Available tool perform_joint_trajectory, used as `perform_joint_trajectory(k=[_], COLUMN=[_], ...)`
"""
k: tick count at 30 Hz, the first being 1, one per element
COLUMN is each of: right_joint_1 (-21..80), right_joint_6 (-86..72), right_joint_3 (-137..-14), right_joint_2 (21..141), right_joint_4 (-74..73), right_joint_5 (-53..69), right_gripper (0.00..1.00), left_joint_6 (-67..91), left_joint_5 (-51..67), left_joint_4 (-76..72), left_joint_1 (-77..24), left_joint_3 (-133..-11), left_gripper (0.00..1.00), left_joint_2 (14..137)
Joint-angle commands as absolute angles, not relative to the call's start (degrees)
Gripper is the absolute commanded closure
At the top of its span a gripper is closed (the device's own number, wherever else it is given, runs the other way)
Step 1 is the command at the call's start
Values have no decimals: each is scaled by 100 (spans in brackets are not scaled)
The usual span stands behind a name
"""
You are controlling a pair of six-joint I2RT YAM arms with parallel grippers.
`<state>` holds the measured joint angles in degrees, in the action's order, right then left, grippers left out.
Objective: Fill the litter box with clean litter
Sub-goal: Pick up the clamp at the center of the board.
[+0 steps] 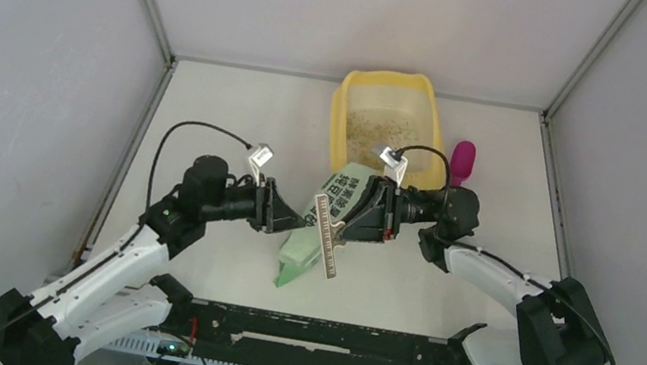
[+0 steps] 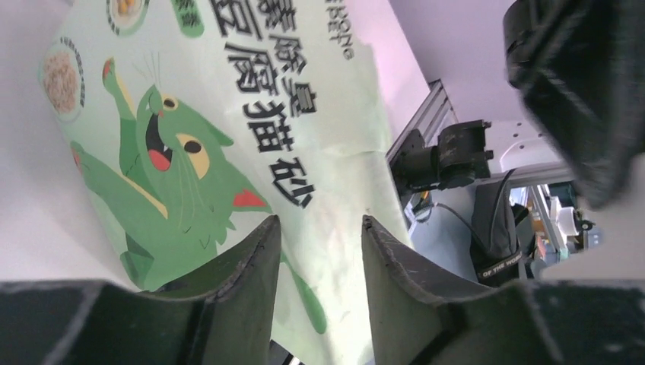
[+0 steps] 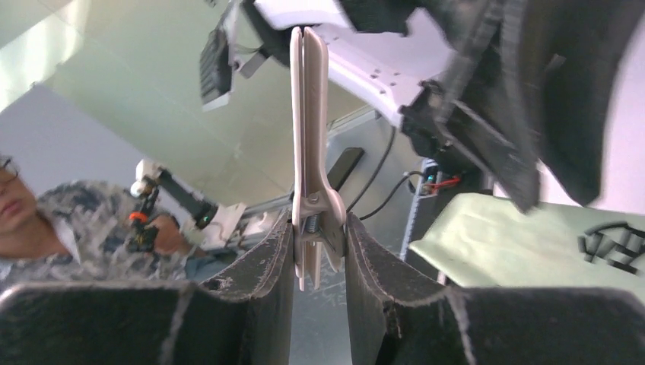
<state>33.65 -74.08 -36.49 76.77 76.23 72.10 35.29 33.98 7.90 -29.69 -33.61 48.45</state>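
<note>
My right end effector (image 3: 319, 222) was clamped on a white clip (image 3: 308, 114) above the green bag (image 1: 300, 250) at mid-counter (image 1: 233, 108). My left end effector (image 2: 319, 225) stood apart beside the bag. The litter box (image 1: 344, 107) sat at the far edge, with litter (image 1: 378, 127) speckling its floor.

The litter box (image 1: 341, 111) at the far edge of the desk (image 1: 233, 108) was smooth yellow plastic, its walls slightly translucent; the clean litter (image 1: 373, 129) inside looked coarse and grainy; the bag (image 2: 228, 114) was thin printed film, creased, with a soft sheen; the clip (image 3: 310, 114) was smooth white plastic with a metal spring; the scoop (image 1: 463, 161) was glossy magenta plastic; the left gripper (image 2: 319, 232) had matt black, rough-textured fingers; the desk was matt white.
</note>
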Motion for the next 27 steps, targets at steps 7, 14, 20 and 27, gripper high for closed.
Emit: perform_joint_trajectory(k=[7,14,20,27], right_joint_1=[2999,2936,3080,3131], right_joint_6=[-5043,-5076,-5139,-5107], right_joint_3=[-4189,-4389,-4401,-4418], right_joint_2=[7521,8062,8155,7959], right_joint_4=[3719,3678,3982,3828], right_joint_5=[6150,6095,6245,6262], right_gripper=[100,100,100,100], left_joint_6=[3341,3375,3420,3602], left_joint_5=[3513,3498,3498,3665], left_joint_4=[410,72,35,25], left_joint_1=[-2997,-2992,-2996,-2997], left_joint_3=[-3849,-3783,-3869,-4031], left_gripper=[42,42,43,40], left_joint_2=[4512,4936,5028,4559])
